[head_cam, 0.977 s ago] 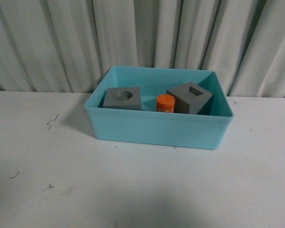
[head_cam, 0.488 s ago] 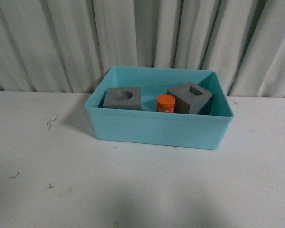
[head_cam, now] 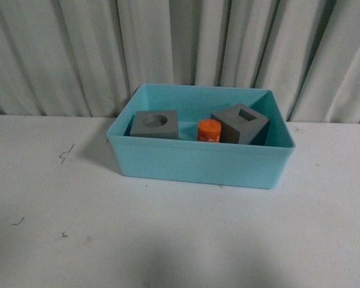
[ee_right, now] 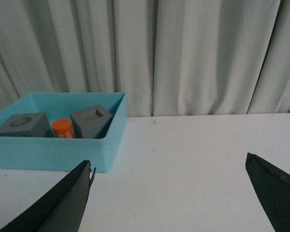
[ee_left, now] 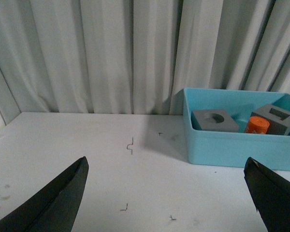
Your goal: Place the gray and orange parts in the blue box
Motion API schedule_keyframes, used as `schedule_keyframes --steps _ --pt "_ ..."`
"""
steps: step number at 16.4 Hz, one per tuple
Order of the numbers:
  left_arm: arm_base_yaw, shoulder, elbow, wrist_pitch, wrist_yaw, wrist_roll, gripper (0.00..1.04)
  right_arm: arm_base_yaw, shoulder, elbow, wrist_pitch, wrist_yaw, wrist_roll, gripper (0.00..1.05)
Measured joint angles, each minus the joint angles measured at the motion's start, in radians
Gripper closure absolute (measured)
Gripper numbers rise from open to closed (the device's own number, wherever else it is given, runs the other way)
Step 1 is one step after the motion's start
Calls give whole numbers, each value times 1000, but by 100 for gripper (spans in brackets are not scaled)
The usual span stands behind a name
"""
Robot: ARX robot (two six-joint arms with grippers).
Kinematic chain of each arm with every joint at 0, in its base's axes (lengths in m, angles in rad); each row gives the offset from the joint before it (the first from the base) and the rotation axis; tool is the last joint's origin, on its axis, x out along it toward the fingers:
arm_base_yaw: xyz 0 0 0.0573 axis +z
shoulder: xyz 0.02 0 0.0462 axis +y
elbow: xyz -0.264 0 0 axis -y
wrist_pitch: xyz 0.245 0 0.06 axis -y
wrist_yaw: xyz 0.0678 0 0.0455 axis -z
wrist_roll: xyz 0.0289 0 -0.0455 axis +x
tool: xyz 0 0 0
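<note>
White bench (head_cam: 168, 240), matte, a bit scuffed. Small dark thread-like scraps on it toward the left edge: one (head_cam: 66, 153) nearer the back, two more (head_cam: 18, 222) (head_cam: 63, 234) nearer the front. Faint smudge (head_cam: 87, 240) beside the front one. Pleated pale gray curtain (head_cam: 78, 54) hangs along the bench's back edge, full width.

light: dim, even | shadows: soft, faint | glare: slight | focus: mildly soft, grainy

Our front view faces the blue box (head_cam: 198, 165) squarely; our wrist views look low across the table (ee_left: 87, 159) from either side, sharing it
</note>
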Motion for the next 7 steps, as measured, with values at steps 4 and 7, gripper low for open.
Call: schedule_keyframes --steps 4,7 --pt "0 0 0 0 0 0 7 0 0 0 0 0 0 6" --pt "0 0 0 0 0 0 7 0 0 0 0 0 0 6"
